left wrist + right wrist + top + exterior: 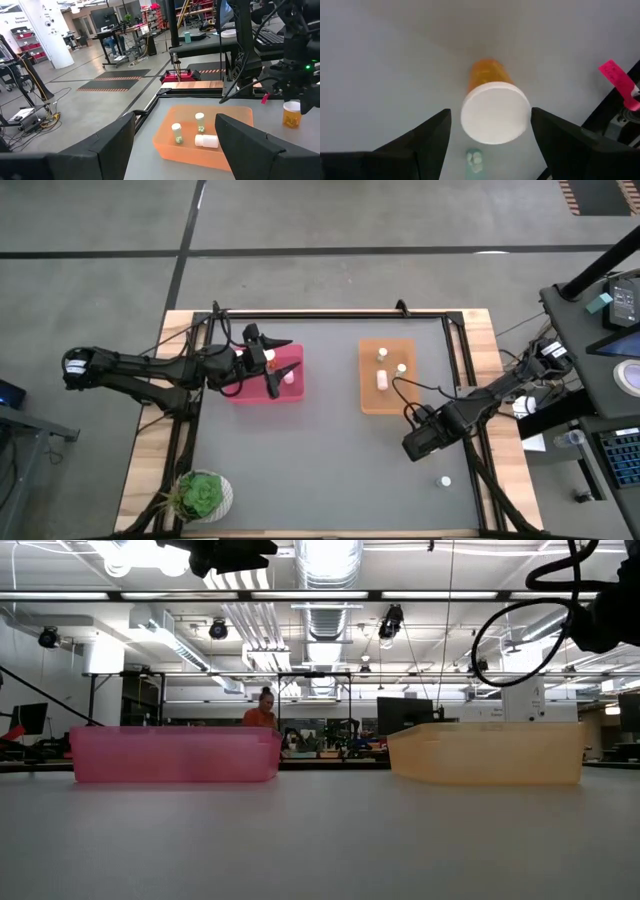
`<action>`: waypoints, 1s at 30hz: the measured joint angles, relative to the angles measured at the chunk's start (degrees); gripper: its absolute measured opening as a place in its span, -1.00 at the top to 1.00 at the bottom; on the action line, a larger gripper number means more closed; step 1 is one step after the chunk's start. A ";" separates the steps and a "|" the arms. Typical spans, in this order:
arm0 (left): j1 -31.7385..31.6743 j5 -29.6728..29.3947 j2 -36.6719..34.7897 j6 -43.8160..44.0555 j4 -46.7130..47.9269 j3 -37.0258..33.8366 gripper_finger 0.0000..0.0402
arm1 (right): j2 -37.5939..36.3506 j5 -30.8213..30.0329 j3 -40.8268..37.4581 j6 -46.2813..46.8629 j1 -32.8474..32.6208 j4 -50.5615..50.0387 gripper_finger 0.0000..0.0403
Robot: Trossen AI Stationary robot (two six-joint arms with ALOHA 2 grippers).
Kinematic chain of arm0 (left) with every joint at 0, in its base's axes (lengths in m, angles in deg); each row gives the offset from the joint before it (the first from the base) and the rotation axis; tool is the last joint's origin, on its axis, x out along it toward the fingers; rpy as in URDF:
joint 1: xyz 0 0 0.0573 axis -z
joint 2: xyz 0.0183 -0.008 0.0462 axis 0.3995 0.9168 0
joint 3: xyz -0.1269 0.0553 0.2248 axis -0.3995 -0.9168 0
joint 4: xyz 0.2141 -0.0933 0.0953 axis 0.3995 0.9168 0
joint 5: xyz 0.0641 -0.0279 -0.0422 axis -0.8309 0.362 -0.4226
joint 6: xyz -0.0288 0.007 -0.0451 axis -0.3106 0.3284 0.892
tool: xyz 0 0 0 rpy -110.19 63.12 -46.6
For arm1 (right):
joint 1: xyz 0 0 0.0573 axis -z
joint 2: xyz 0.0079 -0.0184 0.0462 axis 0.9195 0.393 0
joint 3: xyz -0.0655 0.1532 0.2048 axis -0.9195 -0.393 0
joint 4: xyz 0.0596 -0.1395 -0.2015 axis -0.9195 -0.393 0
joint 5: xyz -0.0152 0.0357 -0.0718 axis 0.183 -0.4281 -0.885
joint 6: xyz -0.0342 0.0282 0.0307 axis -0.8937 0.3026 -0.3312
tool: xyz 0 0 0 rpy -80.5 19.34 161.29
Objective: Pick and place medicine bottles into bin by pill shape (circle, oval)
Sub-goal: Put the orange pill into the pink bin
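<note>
My right gripper (490, 125) is open over the table's near right part, just near of the orange bin (387, 400). Its fingers stand on either side of the round white cap (495, 114) of an orange-bodied medicine bottle (487, 70), which stands on the table and also shows in the left wrist view (291, 115). My left gripper (272, 363) is open and empty above the pink bin (262, 392), where some bottles lie. Three pale bottles (200, 131) are in the orange bin. One more bottle (445, 480) stands on the table near the front right.
A white pot with a green plant (205, 495) stands at the table's near left corner. A black frame runs along the table's edges (330, 315). Grey table surface lies between the two bins (330, 830). A person (263, 712) shows far off in the room.
</note>
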State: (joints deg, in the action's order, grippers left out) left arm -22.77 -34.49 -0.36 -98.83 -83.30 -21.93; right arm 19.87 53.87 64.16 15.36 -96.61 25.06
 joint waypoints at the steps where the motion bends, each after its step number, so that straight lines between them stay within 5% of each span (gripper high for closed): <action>1: 0.00 0.00 -0.01 0.00 0.00 0.00 -0.29 | 0.00 0.00 -0.33 0.01 0.00 0.22 -0.33; 9: 0.02 -0.02 -0.01 0.00 0.00 0.00 -0.29 | -0.02 0.00 -2.27 0.16 0.00 1.38 -0.31; 18: 0.02 -0.02 -0.01 -0.02 0.01 0.00 -0.29 | -0.07 0.02 -2.45 0.60 0.00 2.26 -0.01; 30: 0.02 -0.02 -0.03 -0.02 0.04 0.00 -0.29 | -1.18 -4.40 2.34 -3.04 0.83 7.02 -0.04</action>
State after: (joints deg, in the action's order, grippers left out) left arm -22.75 -34.51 -0.39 -98.85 -83.26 -21.93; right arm 18.69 49.47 66.49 12.32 -95.78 32.07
